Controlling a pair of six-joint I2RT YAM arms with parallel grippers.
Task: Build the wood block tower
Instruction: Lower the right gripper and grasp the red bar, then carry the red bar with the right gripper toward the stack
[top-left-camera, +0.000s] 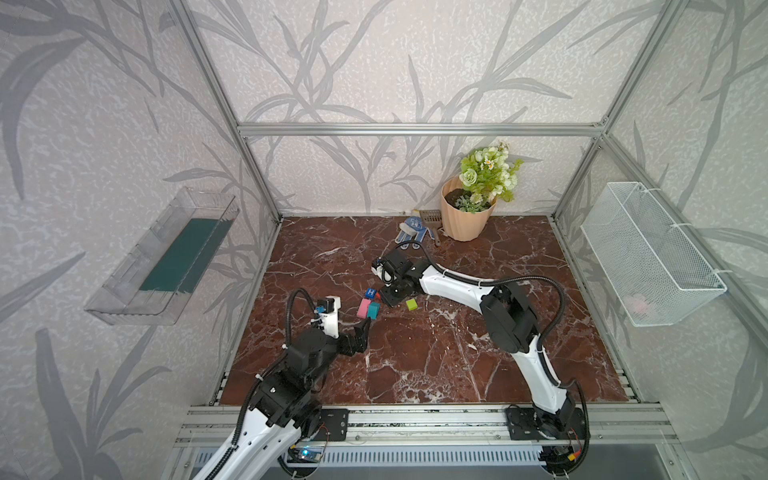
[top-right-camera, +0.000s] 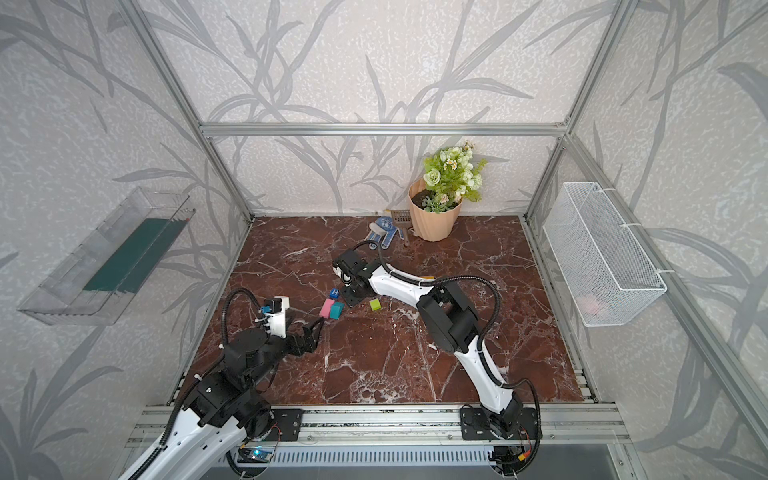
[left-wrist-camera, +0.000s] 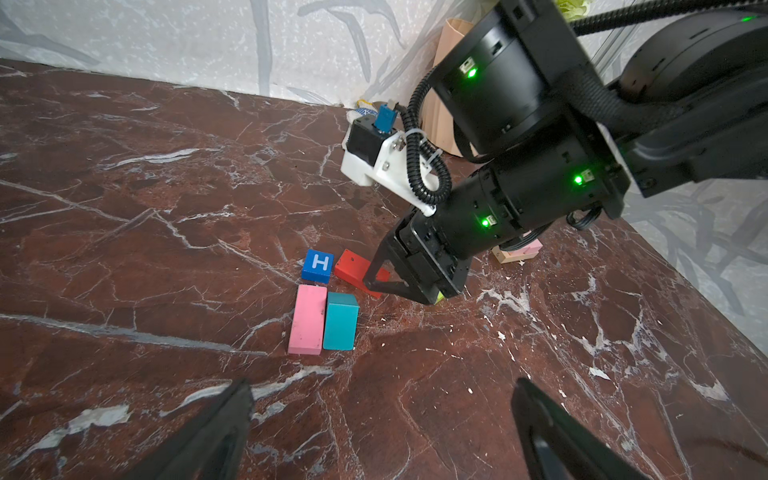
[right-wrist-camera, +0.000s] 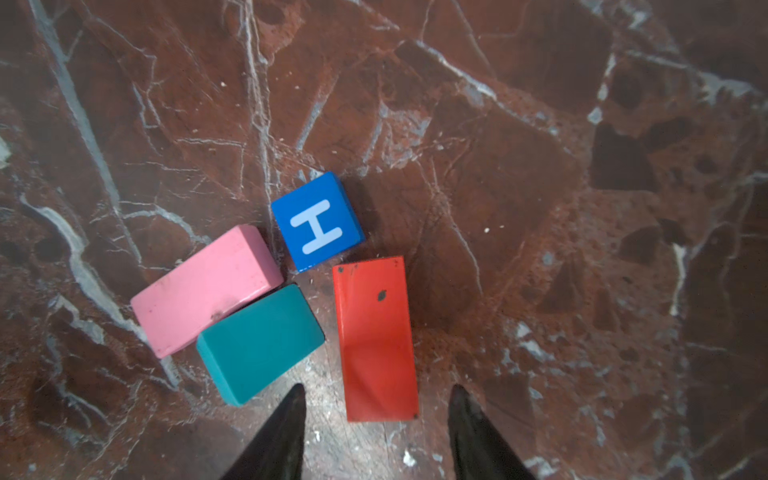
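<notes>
Right tool (right-wrist-camera: 377, 392), glossy flat red block (right-wrist-camera: 374, 332)

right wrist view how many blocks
4. The pink block and teal block lie side by side, touching; the blue H cube sits by the pink block's end; the red block lies apart, reaching between the right gripper's open fingers. The lime green block is outside this view.
</notes>
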